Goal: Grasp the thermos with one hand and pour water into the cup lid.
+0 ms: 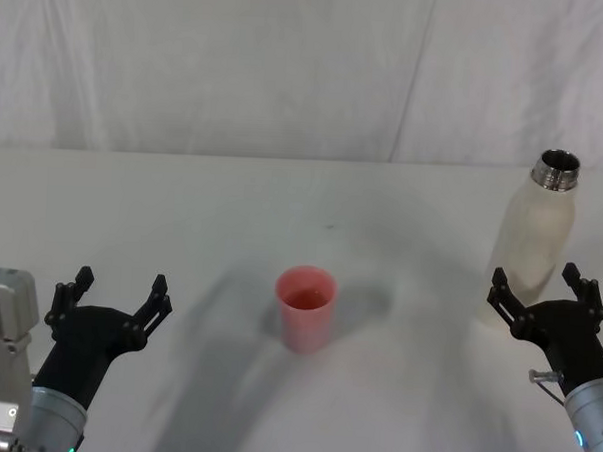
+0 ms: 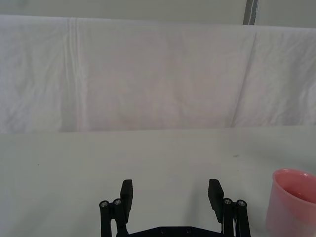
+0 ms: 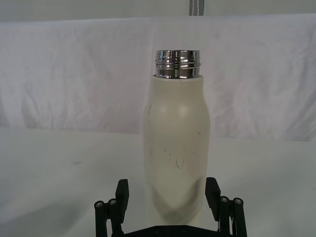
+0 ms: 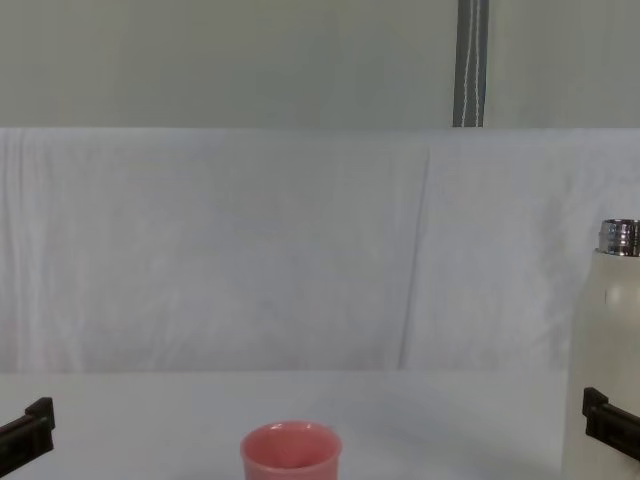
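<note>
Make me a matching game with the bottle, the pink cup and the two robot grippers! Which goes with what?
Things:
1. thermos
2. cup lid
3. left gripper
4. right gripper

States:
A. open, with bare table in front
B. pink, mid-table
C. open, its fingers on either side of the bottle's base
D. upright, steel neck uncapped

Pairs: 1-D, 2-B, 3-A, 4-C
</note>
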`<state>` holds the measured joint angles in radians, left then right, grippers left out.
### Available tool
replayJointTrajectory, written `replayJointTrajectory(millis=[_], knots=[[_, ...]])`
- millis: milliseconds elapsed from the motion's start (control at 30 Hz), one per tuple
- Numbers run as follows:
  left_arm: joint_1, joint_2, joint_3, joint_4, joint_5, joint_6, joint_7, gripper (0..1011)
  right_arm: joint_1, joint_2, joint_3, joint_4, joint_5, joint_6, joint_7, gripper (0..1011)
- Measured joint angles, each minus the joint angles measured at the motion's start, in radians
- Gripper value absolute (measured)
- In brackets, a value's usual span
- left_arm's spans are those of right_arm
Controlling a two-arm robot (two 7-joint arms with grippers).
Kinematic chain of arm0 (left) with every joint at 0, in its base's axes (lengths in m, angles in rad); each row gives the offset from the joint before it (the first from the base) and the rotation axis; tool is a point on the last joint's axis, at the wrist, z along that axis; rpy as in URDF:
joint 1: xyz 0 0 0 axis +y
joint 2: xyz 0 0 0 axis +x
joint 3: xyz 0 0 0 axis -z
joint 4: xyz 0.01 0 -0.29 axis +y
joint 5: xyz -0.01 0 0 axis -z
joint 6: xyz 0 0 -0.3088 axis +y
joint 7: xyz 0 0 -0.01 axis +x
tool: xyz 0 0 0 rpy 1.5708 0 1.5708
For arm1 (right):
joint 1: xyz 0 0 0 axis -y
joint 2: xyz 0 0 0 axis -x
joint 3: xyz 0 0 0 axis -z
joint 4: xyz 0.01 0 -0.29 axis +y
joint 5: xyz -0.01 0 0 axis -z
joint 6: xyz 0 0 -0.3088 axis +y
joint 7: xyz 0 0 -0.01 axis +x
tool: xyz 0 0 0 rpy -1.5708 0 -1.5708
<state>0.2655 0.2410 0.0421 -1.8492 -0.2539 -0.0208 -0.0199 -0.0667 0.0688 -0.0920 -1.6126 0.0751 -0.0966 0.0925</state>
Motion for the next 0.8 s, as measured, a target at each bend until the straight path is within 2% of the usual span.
replayJointTrajectory(millis=[800], knots=[[0.000,0.000,0.000,0.000,0.000,0.000,0.000,1001,0.078,0.003,0.003,0.081,0.001,-0.003,0.019,1001]])
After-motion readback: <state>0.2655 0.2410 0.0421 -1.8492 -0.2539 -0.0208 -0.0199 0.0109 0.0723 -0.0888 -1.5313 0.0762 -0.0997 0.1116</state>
